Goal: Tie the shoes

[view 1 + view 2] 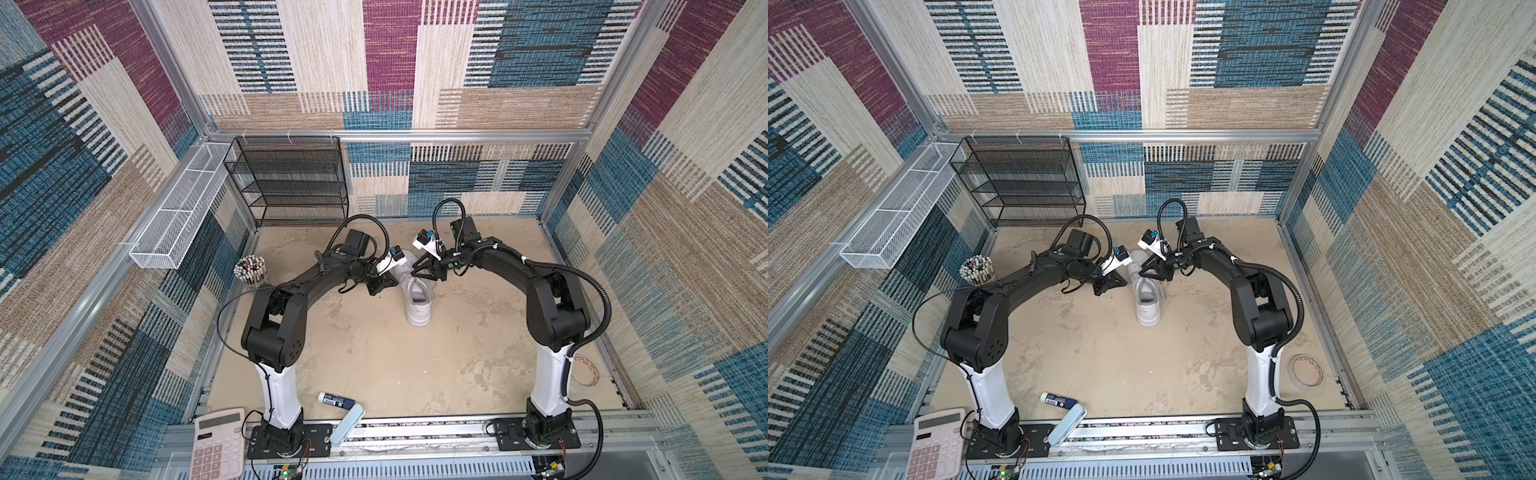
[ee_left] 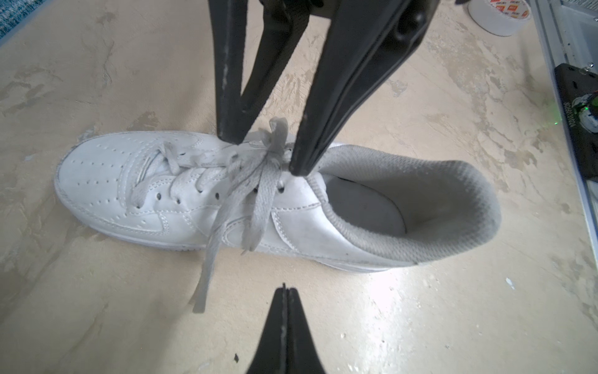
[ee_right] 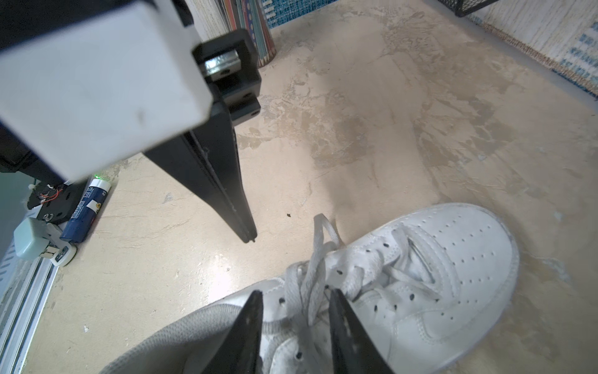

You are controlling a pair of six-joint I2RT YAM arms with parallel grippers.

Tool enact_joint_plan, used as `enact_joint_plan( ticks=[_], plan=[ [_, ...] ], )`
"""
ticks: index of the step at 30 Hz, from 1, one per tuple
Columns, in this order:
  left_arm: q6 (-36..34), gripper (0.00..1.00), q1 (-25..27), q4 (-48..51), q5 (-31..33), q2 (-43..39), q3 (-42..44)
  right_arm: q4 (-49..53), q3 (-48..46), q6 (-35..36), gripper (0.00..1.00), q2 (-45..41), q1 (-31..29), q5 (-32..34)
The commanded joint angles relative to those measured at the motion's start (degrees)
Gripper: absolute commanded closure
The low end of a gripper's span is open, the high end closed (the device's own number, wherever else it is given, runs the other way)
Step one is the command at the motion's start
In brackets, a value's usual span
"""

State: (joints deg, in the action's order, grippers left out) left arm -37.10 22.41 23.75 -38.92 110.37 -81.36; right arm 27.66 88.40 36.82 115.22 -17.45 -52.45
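Observation:
The shoe (image 1: 417,305) (image 1: 1148,309), a white low-top sneaker, lies mid-table with its heel toward the front. Its white laces (image 2: 255,194) (image 3: 312,275) bunch at the top eyelets. Two strands hang down its side, and one end lies on the table (image 2: 200,298). My right gripper (image 1: 413,273) (image 1: 1140,274) (image 2: 265,155) (image 3: 295,293) is open. Its fingers stand on either side of the lace bunch at the tongue without clamping it. My left gripper (image 1: 397,283) (image 1: 1124,284) (image 2: 284,286) (image 3: 249,239) is shut and empty. It hovers well above the table beside the shoe, near the loose lace end.
A cup of pencils (image 1: 250,270) stands left of the left arm. At the back left are a black mesh rack (image 1: 291,183) and a white wire basket (image 1: 174,224). A tape roll (image 1: 586,372) lies front right. A glue stick (image 1: 336,401), a pale blue case (image 1: 347,424) and a calculator (image 1: 218,444) lie front left.

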Motion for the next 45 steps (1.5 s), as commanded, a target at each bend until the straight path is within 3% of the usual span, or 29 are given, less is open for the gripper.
enact_joint_plan(
  ticks=[1,11,20,24,27,28,45],
  plan=[
    [1.5,0.90,0.1,-0.7,-3.4,1.9,-1.6,-1.0,0.7,-0.4,0.63,0.1,0.7,-0.6],
    [2.0,0.67,0.7,-1.4,-4.4,5.9,-6.1,-0.8,-1.1,-0.5,0.63,-1.3,1.2,-0.2],
    [2.2,0.65,0.8,-1.5,-5.5,7.7,-7.5,-0.4,-0.9,-0.1,0.63,-1.4,1.3,0.1],
    [2.2,0.78,0.9,-1.0,-6.1,8.3,-8.3,-0.3,-1.0,0.0,0.63,-1.2,1.3,-0.2],
    [2.3,0.98,0.9,-1.0,-5.7,8.2,-8.2,-0.1,-1.0,0.4,0.63,-1.1,1.3,-0.3],
    [2.2,1.00,0.9,-1.0,-5.2,7.9,-8.1,0.0,-1.0,0.6,0.63,-1.0,1.3,-0.3],
    [-1.6,1.00,0.7,2.3,1.0,2.4,-5.3,-0.1,1.5,0.6,0.61,2.4,-1.3,-0.4]
  ],
)
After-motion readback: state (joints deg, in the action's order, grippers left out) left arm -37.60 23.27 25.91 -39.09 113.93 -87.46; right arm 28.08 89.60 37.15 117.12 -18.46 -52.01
